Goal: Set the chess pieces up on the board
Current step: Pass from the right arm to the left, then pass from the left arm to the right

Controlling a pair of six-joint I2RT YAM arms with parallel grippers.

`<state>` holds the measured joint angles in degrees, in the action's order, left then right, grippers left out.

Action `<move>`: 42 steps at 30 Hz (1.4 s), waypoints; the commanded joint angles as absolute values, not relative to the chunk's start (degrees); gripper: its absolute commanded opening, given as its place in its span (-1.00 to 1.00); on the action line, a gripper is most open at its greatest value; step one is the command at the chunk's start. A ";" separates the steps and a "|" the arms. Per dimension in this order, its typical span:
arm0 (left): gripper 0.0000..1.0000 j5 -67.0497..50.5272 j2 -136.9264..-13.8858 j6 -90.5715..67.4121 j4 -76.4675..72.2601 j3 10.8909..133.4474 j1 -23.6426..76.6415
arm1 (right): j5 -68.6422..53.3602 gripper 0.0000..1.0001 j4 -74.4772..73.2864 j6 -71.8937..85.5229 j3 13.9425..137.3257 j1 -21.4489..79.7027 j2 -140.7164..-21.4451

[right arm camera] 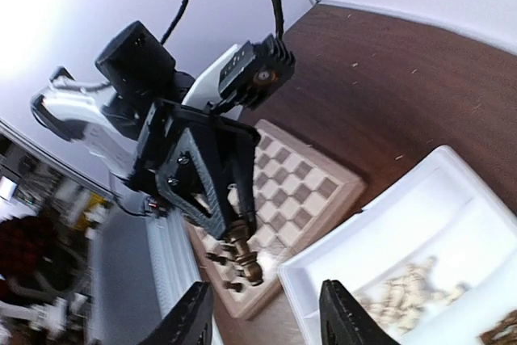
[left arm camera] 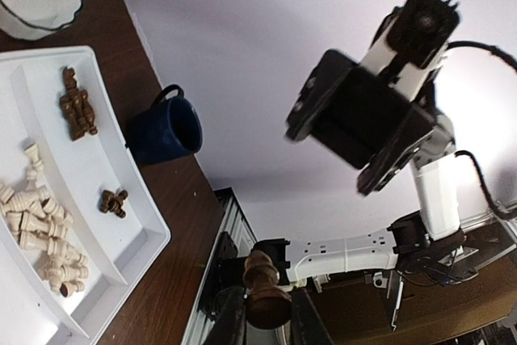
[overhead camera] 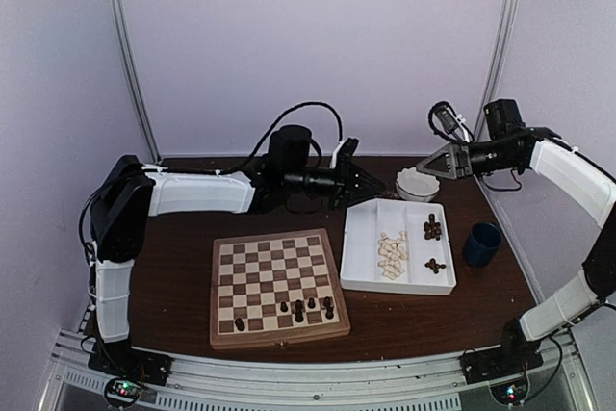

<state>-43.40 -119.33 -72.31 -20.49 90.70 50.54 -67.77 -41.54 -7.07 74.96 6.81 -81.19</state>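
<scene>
My left gripper (left arm camera: 266,317) is shut on a dark brown chess piece (left arm camera: 265,284), held in the air by its base near the tray's back left corner. From the right wrist view the same piece (right arm camera: 246,260) hangs from the left gripper over the board's (right arm camera: 311,191) corner. My right gripper (right arm camera: 266,322) is open with nothing between its fingers, and it hovers above the white bowl (overhead camera: 417,183). The board (overhead camera: 279,286) lies front centre with several dark pieces (overhead camera: 299,312) along its near rows. Cream pieces (overhead camera: 392,255) and dark pieces (overhead camera: 432,228) lie in the white tray (overhead camera: 358,238).
A dark blue cup (overhead camera: 481,243) stands right of the tray. The white scalloped bowl sits behind the tray. The two grippers face each other closely over the back of the table. Pale walls enclose the back and sides.
</scene>
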 commanded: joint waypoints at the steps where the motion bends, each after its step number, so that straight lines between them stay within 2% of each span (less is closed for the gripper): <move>1: -0.92 -38.91 -115.92 -75.83 -36.28 88.90 50.36 | -81.34 0.01 -14.16 21.29 64.40 7.76 -78.85; 3: -0.92 -37.74 -116.28 -77.14 -39.44 88.53 50.36 | -81.73 0.03 -9.87 26.02 62.74 8.10 -79.13; 7: -0.92 -37.18 -117.72 -79.28 -41.97 89.09 50.35 | -81.74 0.01 -10.41 26.06 63.37 9.36 -80.18; 16: -0.93 -36.90 -118.85 -81.39 -44.66 88.59 50.36 | -82.92 -0.18 -6.88 29.60 64.24 12.06 -81.65; 26: -0.94 -37.22 -119.49 -82.00 -44.97 88.34 50.44 | -83.50 -0.28 -0.23 35.58 64.31 12.64 -81.91; 42: -0.95 -37.61 -120.67 -82.67 -44.77 88.90 50.58 | -82.56 -0.56 -0.18 36.03 64.64 13.19 -82.43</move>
